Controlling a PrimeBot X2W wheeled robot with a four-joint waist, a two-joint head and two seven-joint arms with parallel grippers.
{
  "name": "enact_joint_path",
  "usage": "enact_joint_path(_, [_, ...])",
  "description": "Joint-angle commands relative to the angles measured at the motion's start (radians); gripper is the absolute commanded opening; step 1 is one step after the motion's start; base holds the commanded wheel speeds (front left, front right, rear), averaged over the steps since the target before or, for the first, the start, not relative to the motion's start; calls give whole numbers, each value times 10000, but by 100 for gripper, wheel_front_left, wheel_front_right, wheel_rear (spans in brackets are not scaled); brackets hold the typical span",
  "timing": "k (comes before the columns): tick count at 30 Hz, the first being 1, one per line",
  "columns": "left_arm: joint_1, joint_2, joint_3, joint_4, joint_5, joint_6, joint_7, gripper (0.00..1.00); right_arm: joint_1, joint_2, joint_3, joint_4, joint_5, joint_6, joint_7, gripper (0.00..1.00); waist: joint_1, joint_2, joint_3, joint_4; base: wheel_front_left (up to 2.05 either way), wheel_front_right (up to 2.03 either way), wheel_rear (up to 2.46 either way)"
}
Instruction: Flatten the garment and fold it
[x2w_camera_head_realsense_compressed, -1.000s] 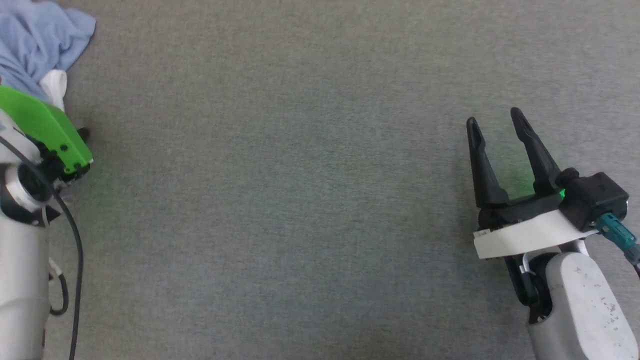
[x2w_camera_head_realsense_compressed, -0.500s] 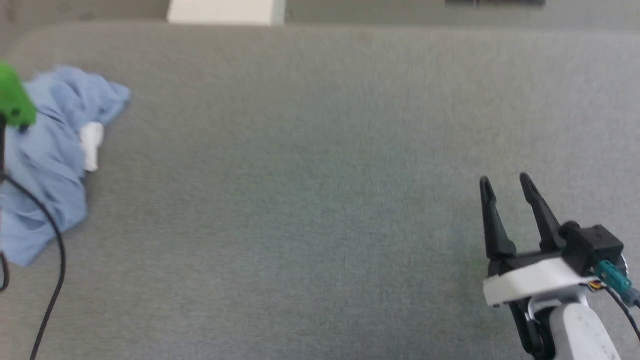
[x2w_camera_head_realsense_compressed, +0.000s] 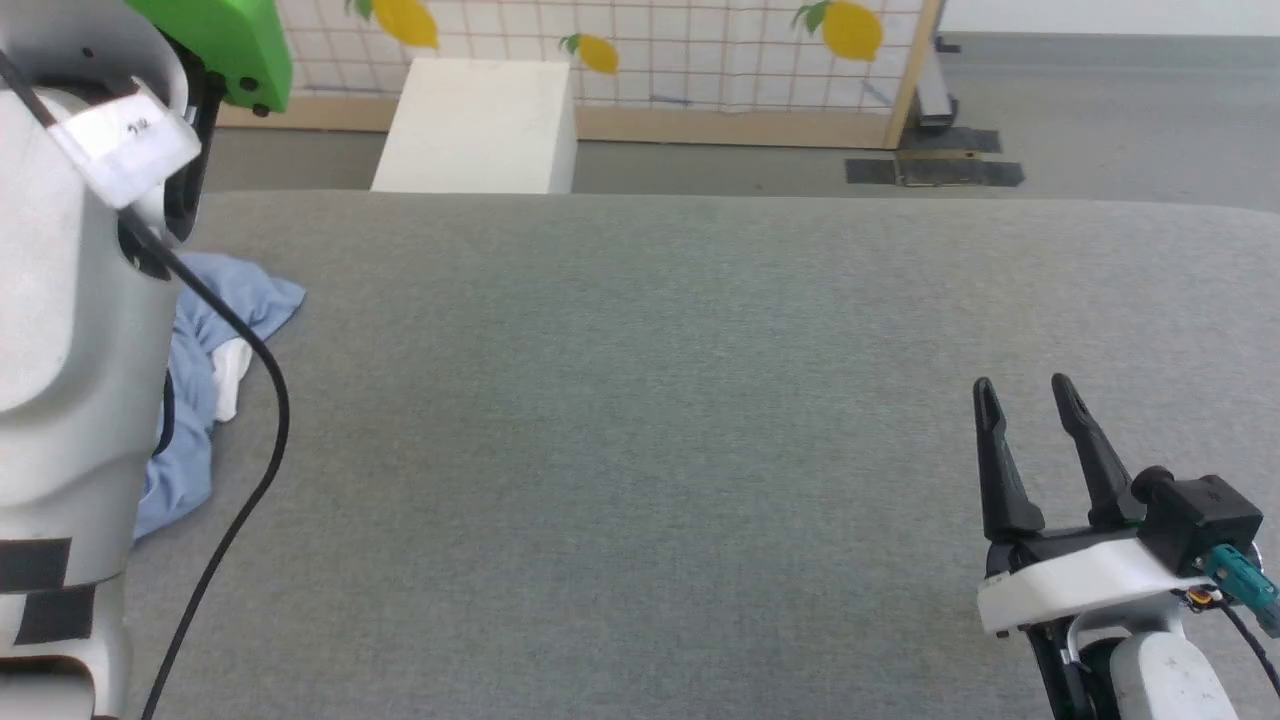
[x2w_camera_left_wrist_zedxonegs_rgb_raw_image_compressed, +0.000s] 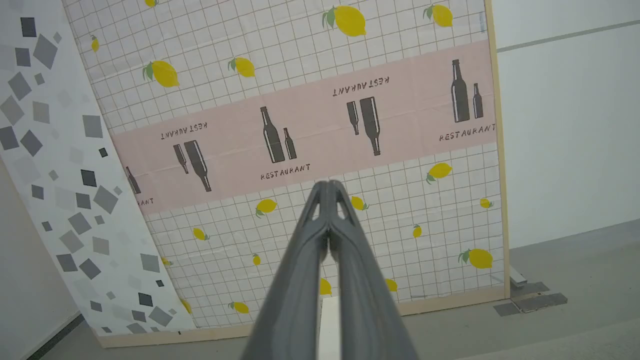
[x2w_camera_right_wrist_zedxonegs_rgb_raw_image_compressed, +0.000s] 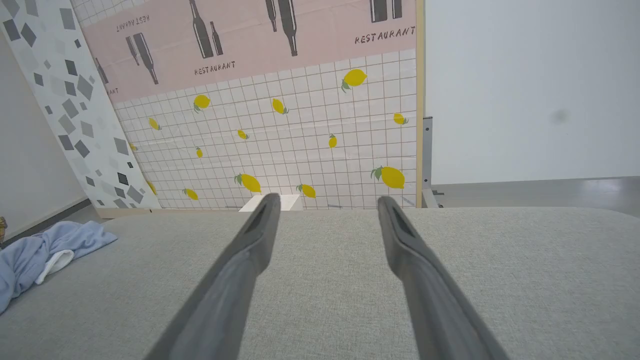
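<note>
The garment (x2w_camera_head_realsense_compressed: 222, 325), a crumpled light blue shirt with a white patch showing, lies at the left edge of the grey table (x2w_camera_head_realsense_compressed: 640, 420), partly hidden behind my left forearm (x2w_camera_head_realsense_compressed: 70, 300). It also lies at the far left in the right wrist view, garment (x2w_camera_right_wrist_zedxonegs_rgb_raw_image_compressed: 40, 252). My left gripper (x2w_camera_left_wrist_zedxonegs_rgb_raw_image_compressed: 328, 186) is raised and points at the patterned wall, its fingers shut together with nothing between them. My right gripper (x2w_camera_head_realsense_compressed: 1020, 385) hovers over the table's right side, open and empty, far from the garment; its fingers (x2w_camera_right_wrist_zedxonegs_rgb_raw_image_compressed: 250, 235) stand wide apart.
A white box (x2w_camera_head_realsense_compressed: 480, 125) stands on the floor just beyond the table's far edge. Behind it rises a lemon-patterned screen (x2w_camera_head_realsense_compressed: 650, 50). A black cable (x2w_camera_head_realsense_compressed: 250, 450) hangs from my left arm over the table's left part.
The head camera has tilted up, bringing the far table edge and screen into view. My left arm has lifted away from the garment toward the camera. The right gripper stays open.
</note>
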Motion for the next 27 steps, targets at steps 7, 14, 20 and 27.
enact_joint_path(7, [1199,820,501,204,-207,706,942,100,364,8,-431,-349,-133,-15,118,100,1,-1,622,398,0,0,0])
enact_joint_path(14, [2082,803,1156,243,-1026,1174,1614,100,-191,8,-201,-1146,-537,-15,515,100,1,-1,2044,1616,0,0,0])
enact_joint_path(20, [2533,54,1329,730,-1719,1570,1917,100,-895,-312,167,-1947,-730,-15,1036,100,1,-1,3751,2299,0,0,0])
enact_joint_path(27, [2833,-66,1620,1848,-1392,2756,1612,100,-1271,-903,420,-2462,-626,-15,1419,100,1,-1,5046,2332,0,0,0])
